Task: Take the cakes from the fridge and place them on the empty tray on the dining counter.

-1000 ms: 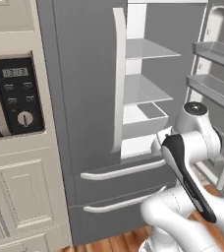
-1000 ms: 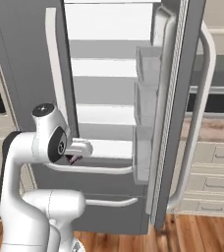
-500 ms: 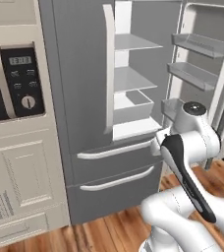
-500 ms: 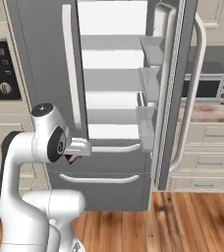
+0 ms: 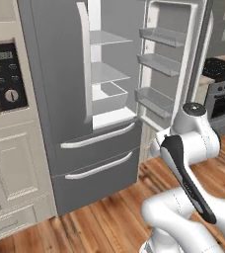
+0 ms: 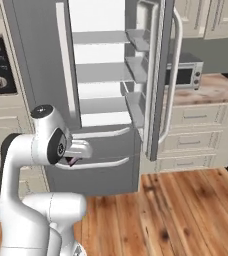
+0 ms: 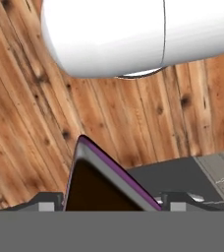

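The pincer [image 7: 111, 199] clamps a dark chocolate wedge [image 7: 101, 184] (pink-edged), tucked low beside the open fridge [image 5: 85, 99]; no tray in sight.

I am looking into a home kitchen. A tall dark grey fridge [image 5: 85, 123] is filling the middle of the left base view, its right door [image 5: 171, 59] hanging open on white glass shelves [image 5: 107, 74] and door bins. At the left edge of that frame a black oven panel [image 5: 6, 79] is sitting in cream cabinets [image 5: 13, 178]. In the right base view, at the right of the frame, a microwave [image 6: 186, 75] is standing on a marbled table [image 6: 211, 92] over cream drawers [image 6: 201, 135]. A dark stove [image 5: 223, 94] is showing at the right edge of the left base view. Warm wooden floorboards [image 6: 181, 210] are running across the bottom of both frames.
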